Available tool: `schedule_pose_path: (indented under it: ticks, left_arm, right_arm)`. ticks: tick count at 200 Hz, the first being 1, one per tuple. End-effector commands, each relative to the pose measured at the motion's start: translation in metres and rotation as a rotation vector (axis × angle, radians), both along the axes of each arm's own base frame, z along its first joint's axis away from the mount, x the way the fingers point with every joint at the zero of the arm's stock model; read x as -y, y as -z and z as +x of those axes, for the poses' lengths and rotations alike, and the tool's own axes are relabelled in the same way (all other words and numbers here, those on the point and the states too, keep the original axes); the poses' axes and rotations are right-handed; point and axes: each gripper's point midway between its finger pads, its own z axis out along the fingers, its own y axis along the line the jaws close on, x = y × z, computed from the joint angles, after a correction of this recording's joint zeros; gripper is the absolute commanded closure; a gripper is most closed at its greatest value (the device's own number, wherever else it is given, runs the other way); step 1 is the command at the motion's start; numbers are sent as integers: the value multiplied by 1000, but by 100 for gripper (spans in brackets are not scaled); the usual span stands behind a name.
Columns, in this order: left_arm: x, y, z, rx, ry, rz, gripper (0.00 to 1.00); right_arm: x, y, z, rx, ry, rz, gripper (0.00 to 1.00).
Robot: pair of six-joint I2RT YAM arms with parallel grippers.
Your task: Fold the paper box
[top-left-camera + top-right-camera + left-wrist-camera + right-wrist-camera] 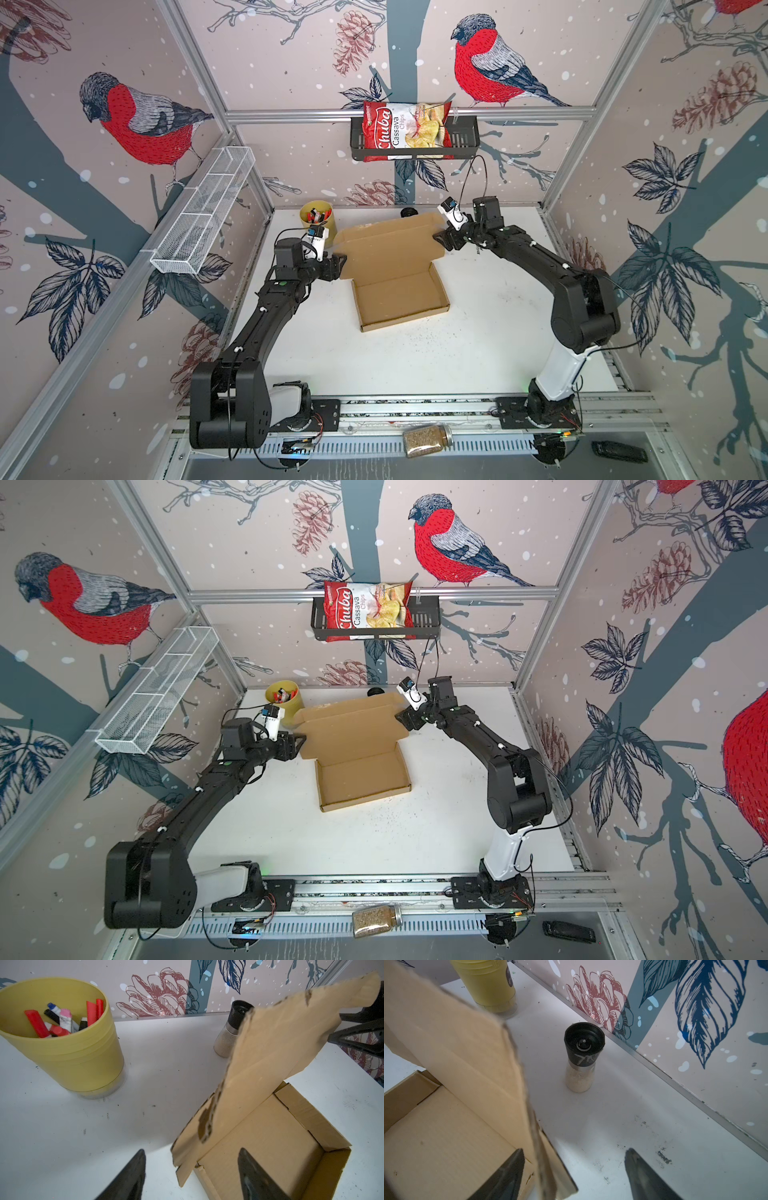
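Box sits mid-table, tray already formed with its walls up, and the lid stands raised at the back, leaning away at a tilt. Both arms reach in from the sides. Left gripper is at the lid's left edge with its jaws apart. A corner of the side flap lies between them but isn't pinched, as the left wrist view shows. Right gripper mirrors it on the right edge: jaws wide, cardboard running between, no squeeze. I read this as lining up to bring the lid over.

What could spoil it? Nothing holds the tray, so an uneven pull could drag or twist it across the smooth top. The lid's edge is chewed, its top layer peeled in patches, and a hard pinch there may tear it. If the side flaps splay, they could land outside the tray walls instead of tucking in. And a grinder stands just behind the lid, where a backward swing could topple it.

Walls carry bullfinch wallpaper on three sides. Table is white and scuffed. A wire rack hangs on the left, and a black basket with a chips bag hangs at the back. A yellow cup of markers stands near the lid's left corner, and dark specks dot the table by the tray.
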Motion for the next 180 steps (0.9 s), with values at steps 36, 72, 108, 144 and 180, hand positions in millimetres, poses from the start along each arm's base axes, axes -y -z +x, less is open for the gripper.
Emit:
schedule_pose_path:
  ticks: [36, 72, 108, 144, 180]
  left_arm:
    - [7, -4, 12, 34, 45, -19, 46]
    - [14, -4, 16, 43, 67, -70, 57]
    - [16, -5, 18, 45, 67, -99, 66]
    - [20, -5, 18, 63, 66, -118, 72]
    - [29, -1, 17, 60, 63, -120, 76]
  right_arm:
    - [-12, 6, -8, -39, -45, 35, 43]
    - [-11, -4, -14, -22, -6, 94, 55]
    - [-7, -3, -18, -10, 45, 92, 63]
    - [-1, -8, -20, 6, 91, 115, 71]
    - [2, -8, -27, 6, 131, 137, 79]
